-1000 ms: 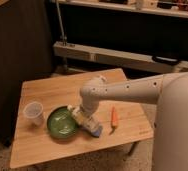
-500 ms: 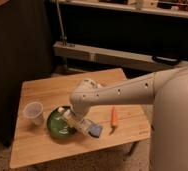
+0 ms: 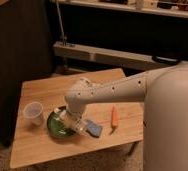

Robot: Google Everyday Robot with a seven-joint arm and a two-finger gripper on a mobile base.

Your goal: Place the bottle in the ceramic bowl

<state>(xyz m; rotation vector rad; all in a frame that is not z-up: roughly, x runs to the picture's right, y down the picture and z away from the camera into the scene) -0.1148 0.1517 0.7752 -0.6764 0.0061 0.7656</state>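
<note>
The green ceramic bowl (image 3: 56,128) sits on the wooden table (image 3: 52,90), left of centre near the front. My arm reaches down from the right, and its gripper (image 3: 75,119) is at the bowl's right rim. It is opening around the pale bottle (image 3: 67,120), which lies tilted over the right part of the bowl. The bottle's white cap end points up and left. The bottle hides part of the bowl's right side.
A translucent white cup (image 3: 33,112) stands left of the bowl. A flat bluish packet (image 3: 93,129) lies just right of the bowl. An orange carrot (image 3: 114,117) lies further right. The table's front edge is close below the bowl. A dark cabinet stands at left.
The gripper with the bottle has moved left, from beside the packet to over the bowl's right part. The cup, carrot and packet have not moved.
</note>
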